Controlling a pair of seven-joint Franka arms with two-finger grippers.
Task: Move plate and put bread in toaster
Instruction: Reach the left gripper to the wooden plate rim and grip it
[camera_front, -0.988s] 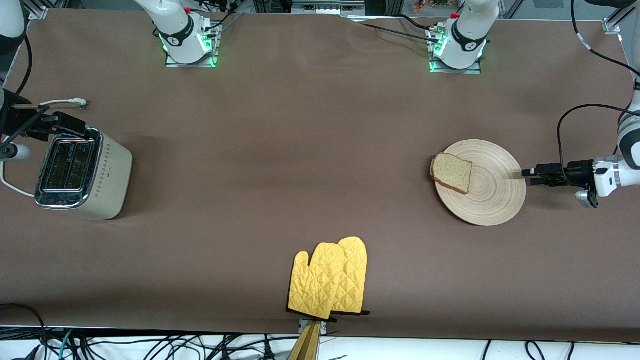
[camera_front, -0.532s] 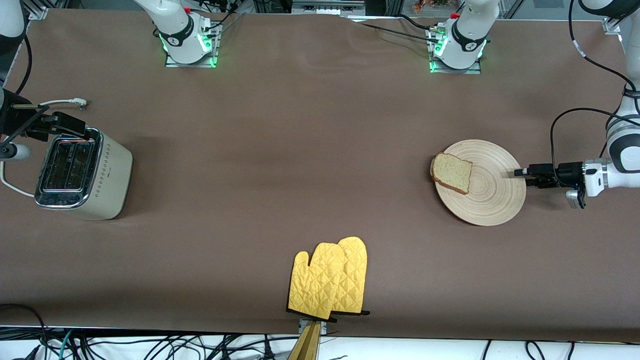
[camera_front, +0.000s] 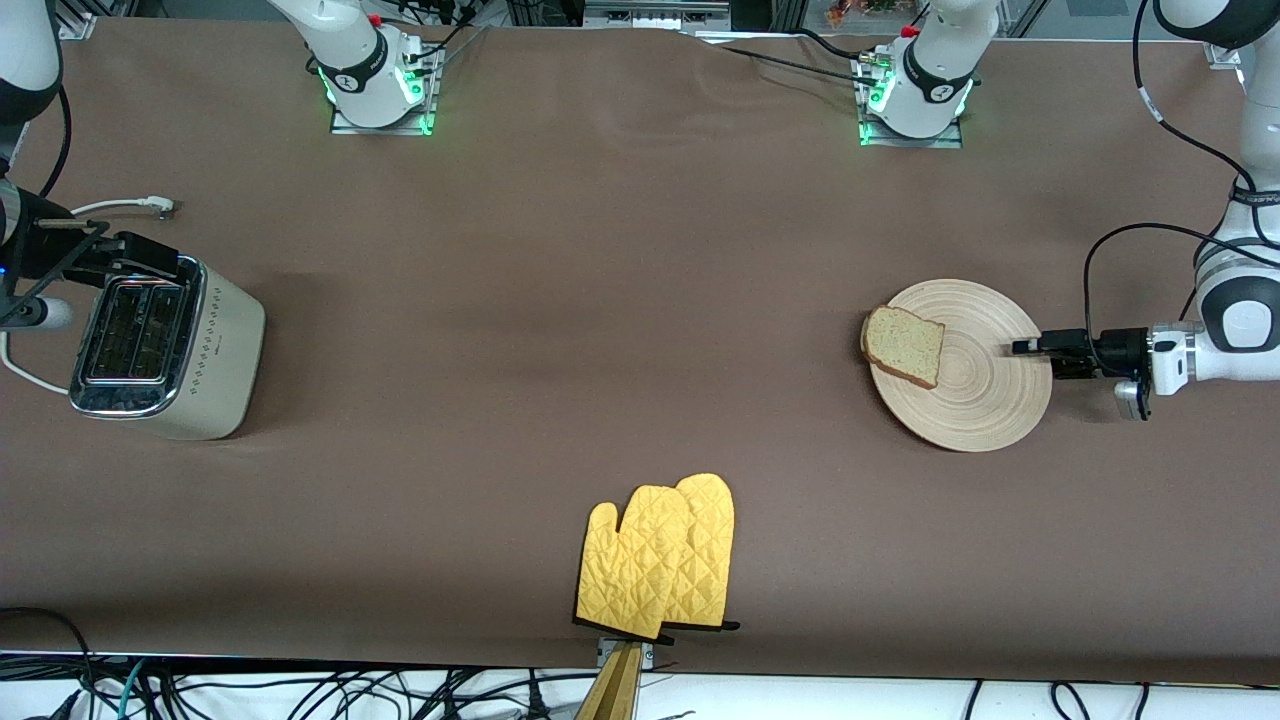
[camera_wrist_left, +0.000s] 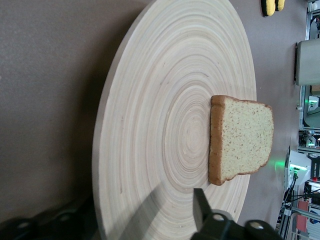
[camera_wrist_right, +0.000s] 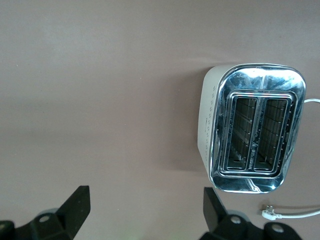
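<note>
The pale wooden plate (camera_front: 985, 400) lies toward the left arm's end of the table. The bread (camera_front: 905, 346) lies flat on the part of its rim toward the right arm's end. My left gripper (camera_front: 1020, 347) is open and tilted at the rim facing away from the bread, one finger over the plate and one below its edge. In the left wrist view the plate (camera_wrist_left: 165, 110) and the bread (camera_wrist_left: 242, 137) fill the frame. The cream toaster (camera_front: 215, 345) stands at the right arm's end, slots empty. My right gripper (camera_front: 150, 256) is open and empty, in the air by the toaster (camera_wrist_right: 255, 130).
Two yellow oven mitts (camera_front: 660, 560) lie at the table edge nearest the front camera, midway along it. The toaster's white cord and plug (camera_front: 150, 205) lie on the table farther from the front camera than the toaster. The plug also shows in the right wrist view (camera_wrist_right: 270, 214).
My left gripper has moved from off the plate toward the bread, and its fingers now reach over the plate's rim. The right gripper has hardly moved.
</note>
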